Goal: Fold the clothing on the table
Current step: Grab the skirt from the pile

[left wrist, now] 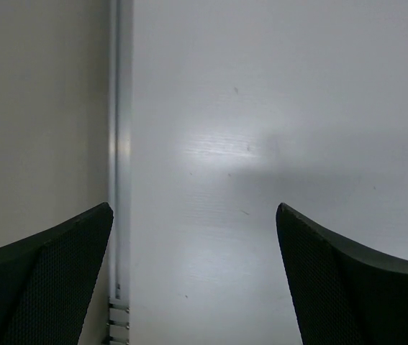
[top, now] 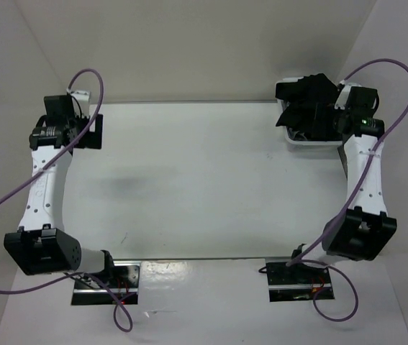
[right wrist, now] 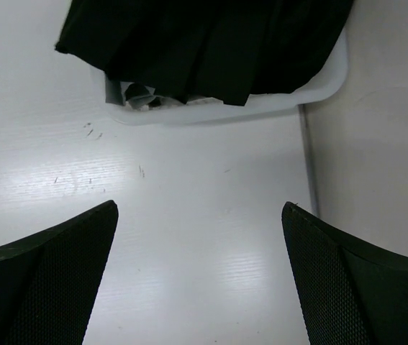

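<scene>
The clothing, a black pleated skirt (top: 306,92), lies heaped in a small white basket (top: 311,142) at the table's (top: 204,180) far right corner. It spills over the basket rim. In the right wrist view the skirt (right wrist: 204,43) fills the basket (right wrist: 319,90) just ahead of my right gripper (right wrist: 200,208), which is open over bare tabletop with nothing between its fingers. My left gripper (top: 92,131) hangs at the far left of the table. In its wrist view the left gripper (left wrist: 194,208) is open and empty above the white surface.
A bit of grey cloth (right wrist: 137,95) shows under the skirt inside the basket. A metal rail (left wrist: 117,144) runs along the table edge by the left gripper, with a pale wall beyond it. Walls close in on three sides, and purple cables loop off both arms.
</scene>
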Controlling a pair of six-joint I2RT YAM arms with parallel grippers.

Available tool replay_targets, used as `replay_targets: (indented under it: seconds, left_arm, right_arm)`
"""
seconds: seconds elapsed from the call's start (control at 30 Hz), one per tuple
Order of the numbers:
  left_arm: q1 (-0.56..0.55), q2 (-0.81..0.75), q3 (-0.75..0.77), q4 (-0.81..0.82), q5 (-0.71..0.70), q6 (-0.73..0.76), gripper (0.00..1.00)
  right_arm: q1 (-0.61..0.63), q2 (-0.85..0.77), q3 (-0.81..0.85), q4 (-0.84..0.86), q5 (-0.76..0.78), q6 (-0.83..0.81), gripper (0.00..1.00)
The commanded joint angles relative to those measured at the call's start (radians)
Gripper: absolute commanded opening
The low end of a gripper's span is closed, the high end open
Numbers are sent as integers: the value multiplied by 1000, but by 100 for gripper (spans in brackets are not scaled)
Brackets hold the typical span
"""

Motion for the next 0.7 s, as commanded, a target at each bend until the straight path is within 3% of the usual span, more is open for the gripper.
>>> replay_targets:
  seconds: [0.0, 0.23, 0.67]
  left_arm:
    - [26, -117, -122, 62, 125, -46, 100]
    - [46, -323, -284, 133, 136, -67, 100]
    - [201, -424, -403, 79, 277, -34, 100]
  right_arm:
    - [-87, 81, 26, 27, -170, 7, 99]
    - [-126, 227, 81, 169, -153, -6, 99]
    - [-89, 457, 244, 238, -164, -6, 99]
